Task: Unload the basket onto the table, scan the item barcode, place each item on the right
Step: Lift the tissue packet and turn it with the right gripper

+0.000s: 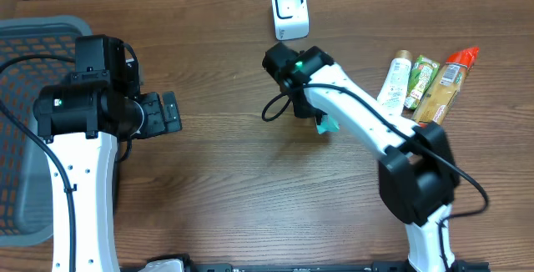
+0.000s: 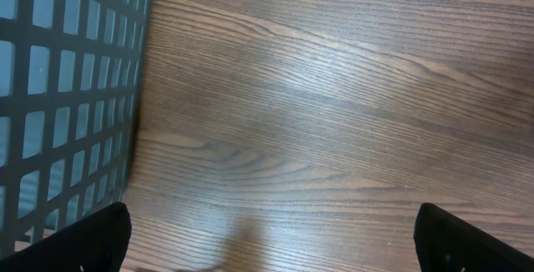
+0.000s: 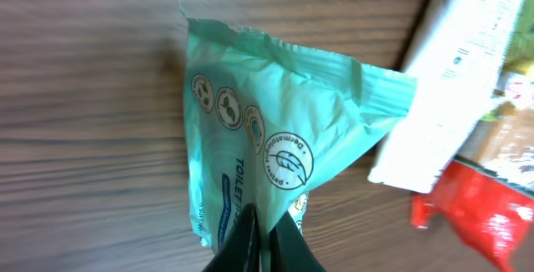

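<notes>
Right fingers point(image 3: 240, 251) pinching edge of teal wipes packet point(image 3: 275, 130) — I'm holding it near barcode scanner point(image 1: 289, 11), not yet at it. Left gripper point(image 1: 171, 112) hanging spread wide, empty, beside basket point(image 1: 33, 34). I'm judging this as presenting step — next move needing barcode side turned toward scanner window.

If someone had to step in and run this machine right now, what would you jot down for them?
Left gripper: open and empty, next to the grey basket.
Right gripper: shut on the teal packet, pinching one edge.
White scanner: at the table's far edge, a little beyond the packet.
Row of three products: on the table to the right, untouched.
Done: packet gripped.
Left: turn its barcode toward the scanner. No barcode shows in these views.
</notes>
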`<action>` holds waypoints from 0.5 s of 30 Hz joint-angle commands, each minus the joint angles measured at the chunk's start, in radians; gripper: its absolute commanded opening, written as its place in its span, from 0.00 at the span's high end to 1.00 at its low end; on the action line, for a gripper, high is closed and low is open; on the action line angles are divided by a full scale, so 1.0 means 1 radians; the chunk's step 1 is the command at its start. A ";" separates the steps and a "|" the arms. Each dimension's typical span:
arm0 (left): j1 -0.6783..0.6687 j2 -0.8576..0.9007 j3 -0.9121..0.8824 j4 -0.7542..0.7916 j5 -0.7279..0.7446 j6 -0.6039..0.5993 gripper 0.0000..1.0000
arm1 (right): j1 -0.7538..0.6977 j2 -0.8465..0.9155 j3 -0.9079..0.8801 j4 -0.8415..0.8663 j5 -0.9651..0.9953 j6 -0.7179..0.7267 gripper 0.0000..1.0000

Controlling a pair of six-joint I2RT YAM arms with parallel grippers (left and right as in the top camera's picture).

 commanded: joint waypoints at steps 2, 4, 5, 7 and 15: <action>0.005 0.002 0.013 -0.003 -0.006 0.022 0.00 | 0.007 0.026 0.005 -0.043 0.166 -0.008 0.96; 0.005 0.002 0.013 -0.003 -0.006 0.022 0.01 | 0.010 0.026 0.005 -0.053 0.163 -0.008 0.96; 0.005 0.002 0.013 -0.003 -0.006 0.022 0.00 | 0.013 0.027 0.004 -0.055 0.159 -0.008 0.96; 0.005 0.002 0.013 -0.003 -0.006 0.022 0.00 | 0.026 0.029 0.004 -0.052 0.142 -0.013 0.96; 0.005 0.002 0.013 -0.003 -0.006 0.022 0.00 | 0.129 0.029 0.002 0.023 0.021 -0.124 0.95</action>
